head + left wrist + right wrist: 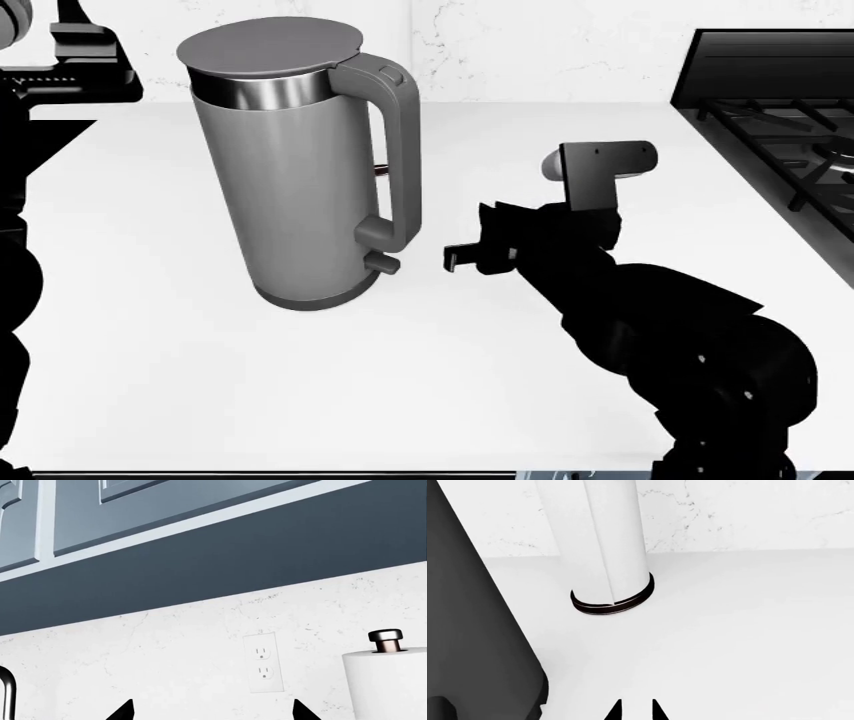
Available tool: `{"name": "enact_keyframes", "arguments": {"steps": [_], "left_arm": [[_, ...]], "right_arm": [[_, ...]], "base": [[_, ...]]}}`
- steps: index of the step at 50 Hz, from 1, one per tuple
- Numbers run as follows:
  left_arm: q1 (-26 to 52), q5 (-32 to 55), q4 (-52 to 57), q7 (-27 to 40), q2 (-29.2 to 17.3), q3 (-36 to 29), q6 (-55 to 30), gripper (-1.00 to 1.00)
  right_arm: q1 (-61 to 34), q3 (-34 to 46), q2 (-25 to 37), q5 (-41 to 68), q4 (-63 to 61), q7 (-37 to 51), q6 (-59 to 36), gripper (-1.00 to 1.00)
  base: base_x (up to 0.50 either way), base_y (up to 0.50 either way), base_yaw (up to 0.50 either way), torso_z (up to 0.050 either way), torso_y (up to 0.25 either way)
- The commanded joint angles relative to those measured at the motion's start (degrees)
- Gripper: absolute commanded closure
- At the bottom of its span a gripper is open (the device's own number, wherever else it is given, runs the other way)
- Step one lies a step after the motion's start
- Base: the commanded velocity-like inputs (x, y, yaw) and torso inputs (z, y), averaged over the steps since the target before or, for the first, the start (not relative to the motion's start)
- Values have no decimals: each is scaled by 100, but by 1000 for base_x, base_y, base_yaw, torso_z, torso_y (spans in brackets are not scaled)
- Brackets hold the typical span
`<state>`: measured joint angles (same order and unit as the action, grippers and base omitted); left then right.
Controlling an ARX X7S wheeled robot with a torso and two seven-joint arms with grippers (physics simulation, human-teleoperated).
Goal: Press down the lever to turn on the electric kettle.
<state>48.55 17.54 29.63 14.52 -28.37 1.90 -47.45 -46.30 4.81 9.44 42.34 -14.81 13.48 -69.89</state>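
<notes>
The electric kettle [287, 170] stands upright on the white counter [240, 390], its loop handle facing right. The lever [384, 263] is a dark-grey nub sticking out at the handle's lower end. My right gripper [458, 259] hovers just right of the lever at about its height, a small gap away, pointing at it. In the right wrist view its tips [636, 711] stand close together with nothing between them, and the kettle's dark body [474, 630] fills one side. My left gripper [213, 712] is open and empty, raised and facing the wall.
A paper towel roll [610, 540] on a dark base stands by the marble backsplash, also in the left wrist view [387, 685]. A wall outlet [263, 662] sits under grey-blue cabinets [167, 510]. A black stove [781, 110] borders the counter at right. My left arm [74, 65] is at far left.
</notes>
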Motion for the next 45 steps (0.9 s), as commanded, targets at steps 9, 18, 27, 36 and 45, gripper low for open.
{"name": "enact_keyframes", "arguments": {"steps": [9, 18, 27, 36, 45], "left_arm": [[-67, 37, 52, 35, 20, 25, 24, -100], [-110, 63, 93, 44, 10, 54, 18, -100], [-96, 41, 46, 64, 26, 10, 59, -100], [-96, 39, 27, 76, 27, -3, 80, -100], [-102, 43, 10, 82, 24, -7, 103, -100]], "right_arm": [[50, 160, -9, 282, 248, -235, -104, 100], [39, -146, -152, 576, 518, -246, -170, 100], [54, -360, -224, 824, 666, -190, -269, 100], [77, -346, -243, 998, 727, -170, -386, 100], [37, -300, -270, 1253, 689, -167, -582, 100]], "base": [[0, 0, 0, 0, 0], [0, 0, 0, 0, 0], [0, 0, 0, 0, 0], [0, 0, 0, 0, 0], [0, 0, 0, 0, 0]]}}
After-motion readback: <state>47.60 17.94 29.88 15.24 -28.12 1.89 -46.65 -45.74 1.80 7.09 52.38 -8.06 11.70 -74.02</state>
